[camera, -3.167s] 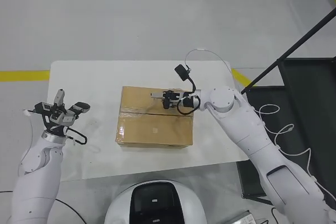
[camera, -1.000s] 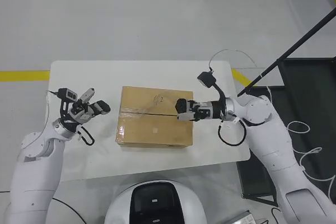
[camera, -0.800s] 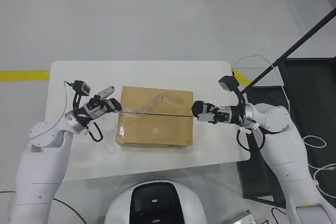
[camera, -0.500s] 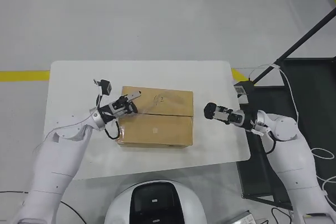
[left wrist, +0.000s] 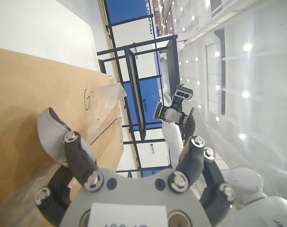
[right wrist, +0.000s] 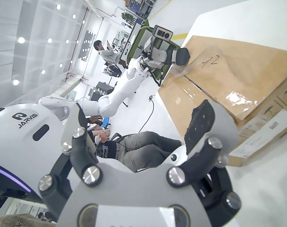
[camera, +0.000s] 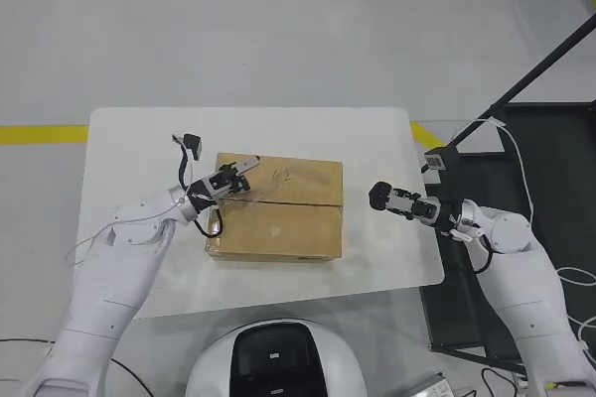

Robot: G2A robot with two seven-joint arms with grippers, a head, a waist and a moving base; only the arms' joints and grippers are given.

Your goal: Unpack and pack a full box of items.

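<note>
left fingers reached the shut box, spread; right fingers withdrew, spread too.

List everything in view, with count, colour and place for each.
box: 1, brown cardboard, centre of the table, flaps closed
tape: 1 strip, clear, partly lifted off the box top
table: 1, white, under the box
rack: 1, black, right of the table
floor line: 1, yellow, behind the table
left gripper: 1, open, at the box top's left end
right gripper: 1, open, over the table right of the box
</note>
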